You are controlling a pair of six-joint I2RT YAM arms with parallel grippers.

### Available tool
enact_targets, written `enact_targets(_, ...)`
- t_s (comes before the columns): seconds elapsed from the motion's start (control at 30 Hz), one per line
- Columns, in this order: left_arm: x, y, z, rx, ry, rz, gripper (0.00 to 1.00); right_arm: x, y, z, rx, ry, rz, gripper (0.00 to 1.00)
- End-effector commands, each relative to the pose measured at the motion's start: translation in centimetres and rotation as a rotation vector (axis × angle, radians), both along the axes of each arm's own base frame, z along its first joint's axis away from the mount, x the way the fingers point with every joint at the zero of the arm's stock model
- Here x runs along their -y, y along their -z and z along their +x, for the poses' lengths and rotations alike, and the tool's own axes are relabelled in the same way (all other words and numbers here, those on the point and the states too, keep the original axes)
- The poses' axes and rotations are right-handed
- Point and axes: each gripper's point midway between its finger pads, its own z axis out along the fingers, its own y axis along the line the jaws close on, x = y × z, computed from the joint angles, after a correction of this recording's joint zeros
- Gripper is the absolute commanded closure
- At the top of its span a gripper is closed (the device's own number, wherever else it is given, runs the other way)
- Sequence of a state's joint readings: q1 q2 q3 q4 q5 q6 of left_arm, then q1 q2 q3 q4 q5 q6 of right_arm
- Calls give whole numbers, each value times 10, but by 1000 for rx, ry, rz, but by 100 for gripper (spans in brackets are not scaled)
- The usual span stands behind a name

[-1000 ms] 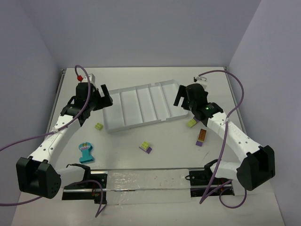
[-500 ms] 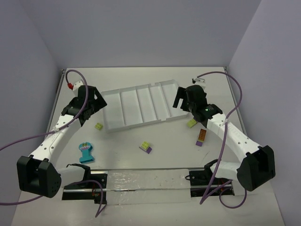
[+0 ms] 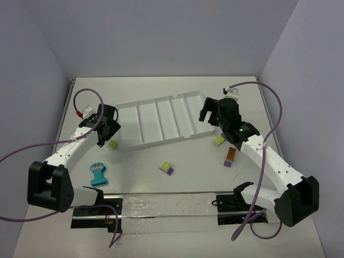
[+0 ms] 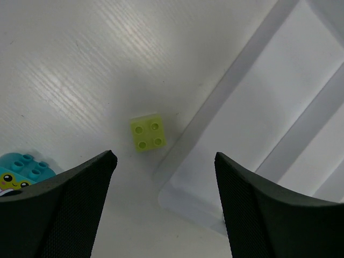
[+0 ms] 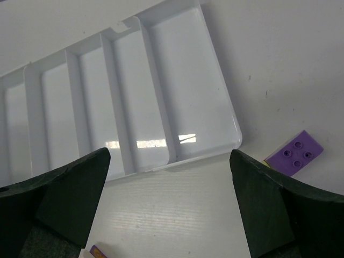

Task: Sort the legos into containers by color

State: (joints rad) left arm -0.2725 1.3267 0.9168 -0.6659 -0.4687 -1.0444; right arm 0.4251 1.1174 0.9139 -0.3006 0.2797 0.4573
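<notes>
White tray (image 3: 161, 121), compartments bare: lime green brick (image 4: 148, 133) on the table just off its near-left corner, below the left gripper (image 4: 164, 204), jaws spread, holding nothing; purple brick (image 5: 294, 153) just off its near-right corner, near the right gripper (image 5: 166, 209), jaws spread wide, holding nothing.

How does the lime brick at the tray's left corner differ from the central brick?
The lime brick is one colour; the central brick is lime over purple. The lime brick lies by the left gripper; the central brick has none near. Both are outside the tray.
</notes>
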Motion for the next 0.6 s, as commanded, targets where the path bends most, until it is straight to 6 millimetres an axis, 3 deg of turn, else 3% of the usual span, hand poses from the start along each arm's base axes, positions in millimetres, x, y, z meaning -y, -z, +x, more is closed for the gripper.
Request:
enact_targets(0.0, -14, 16, -2, -38, -129, 18, 19, -4, -17, 10, 44, -1, 6, 0)
enact_targets(0.27, -22, 35, -1, -49, -173, -40, 23, -6, -6, 7, 22, -21, 1, 0)
enact_targets(0.57, -8, 62, 1, -105, -89, -94, 27, -13, -1, 9, -4, -43, 17, 0)
